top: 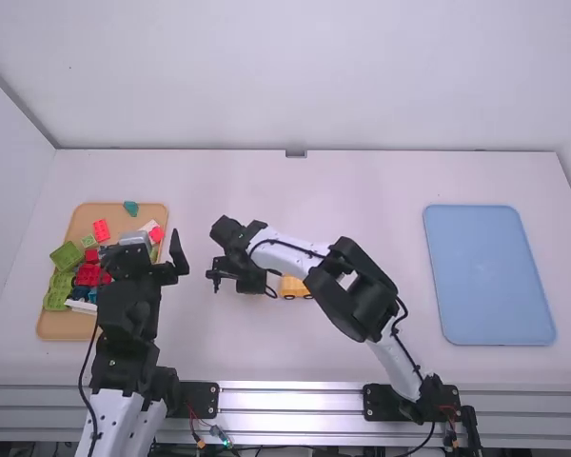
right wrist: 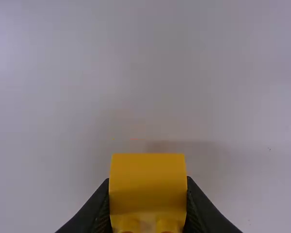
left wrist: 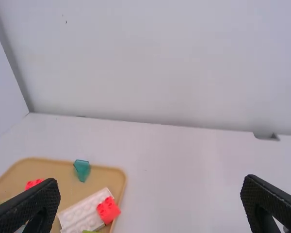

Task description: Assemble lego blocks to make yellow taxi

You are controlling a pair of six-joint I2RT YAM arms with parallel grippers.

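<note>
Yellow block (right wrist: 148, 182) up close, we've got it pinched in our right gripper (top: 233, 274), left gripper (top: 147, 255) gaping wide near the tan tray (top: 65, 327)

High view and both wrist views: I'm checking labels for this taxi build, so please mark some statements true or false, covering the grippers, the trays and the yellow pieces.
1. The right gripper is shut on a yellow block. True.
2. The left gripper is shut on a red block. False: the left gripper is open, with nothing between its fingers.
3. A yellow piece with dark wheels is on the table, between the two trays. True.
4. The blue tray is at the left arm's side. False: it lies at the right arm's side.
5. A teal piece lies in the tan tray. True.
</note>
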